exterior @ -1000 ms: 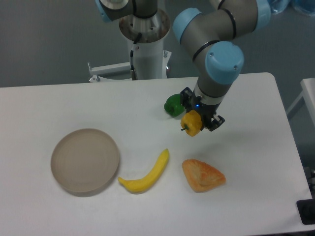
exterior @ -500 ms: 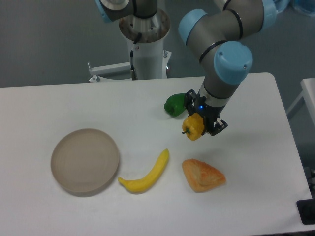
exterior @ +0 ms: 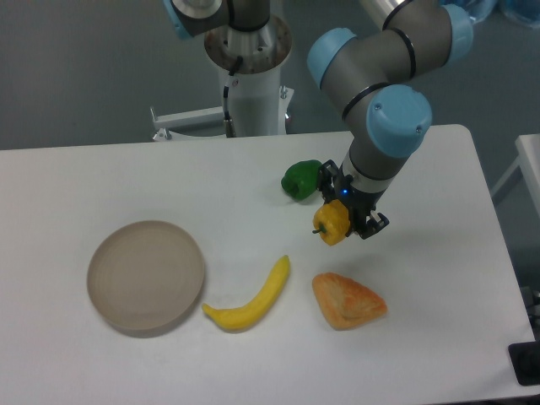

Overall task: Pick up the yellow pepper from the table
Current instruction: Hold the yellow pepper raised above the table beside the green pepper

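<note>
The yellow pepper (exterior: 332, 221) is small and lobed with a short dark stem pointing left. My gripper (exterior: 346, 215) is shut on it and holds it above the white table (exterior: 253, 186), right of centre. The black fingers (exterior: 369, 224) stand on either side of the pepper. The grey and blue arm reaches down to it from the upper right. Whether the pepper still touches the table is hard to tell; it appears lifted.
A green pepper (exterior: 299, 180) lies just left of and behind the gripper. A yellow banana (exterior: 251, 298) and an orange pastry (exterior: 348, 300) lie in front. A tan round plate (exterior: 146, 276) sits at the left. The robot base (exterior: 251, 76) stands behind the table.
The gripper with the yellow pepper has shifted slightly toward the front, then held nearly still. Nothing else moved.
</note>
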